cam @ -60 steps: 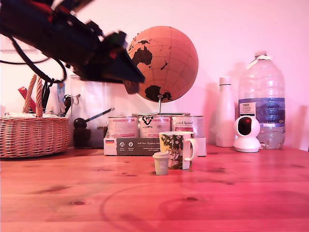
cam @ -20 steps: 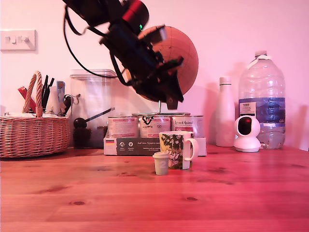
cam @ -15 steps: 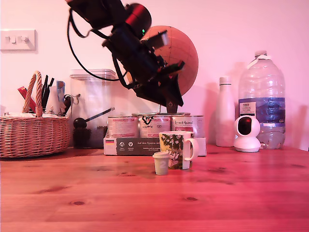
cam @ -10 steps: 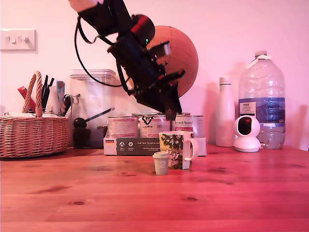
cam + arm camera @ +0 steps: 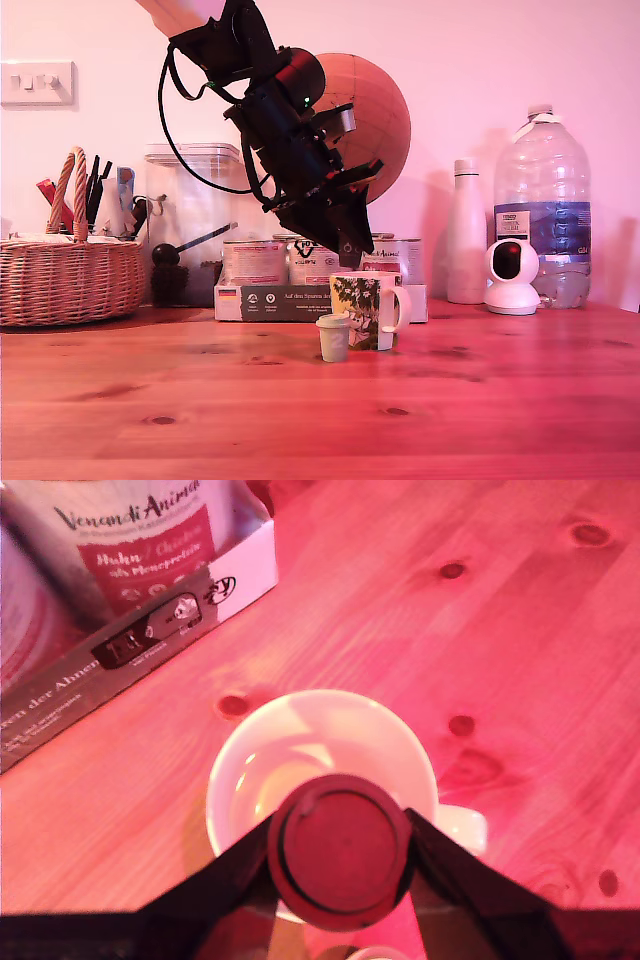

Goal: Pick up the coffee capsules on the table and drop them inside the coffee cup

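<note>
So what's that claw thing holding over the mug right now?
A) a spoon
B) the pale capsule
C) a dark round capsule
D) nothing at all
C: in the wrist view the end effector is clamped on a dark round capsule right above the open mug, while the pale capsule stands on the table beside the mug.

Knotty wooden worktop: mug mid, pale capsule just beside; basket, tin box, bottles along back edge.
</note>
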Robot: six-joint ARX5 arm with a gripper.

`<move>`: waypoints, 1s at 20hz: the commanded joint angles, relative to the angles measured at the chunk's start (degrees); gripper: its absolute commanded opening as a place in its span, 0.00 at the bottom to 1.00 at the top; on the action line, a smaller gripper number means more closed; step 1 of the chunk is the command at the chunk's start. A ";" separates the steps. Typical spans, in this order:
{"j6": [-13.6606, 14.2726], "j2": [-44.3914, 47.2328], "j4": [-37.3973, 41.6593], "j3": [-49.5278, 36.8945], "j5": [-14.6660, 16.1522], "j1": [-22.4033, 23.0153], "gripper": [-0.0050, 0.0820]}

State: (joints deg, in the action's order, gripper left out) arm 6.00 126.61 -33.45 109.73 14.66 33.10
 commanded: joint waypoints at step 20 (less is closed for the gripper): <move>-0.17 1.64 0.33 0.33 -0.17 -0.09 0.76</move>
State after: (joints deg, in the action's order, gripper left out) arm 5.98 126.61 -33.10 109.73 14.48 33.10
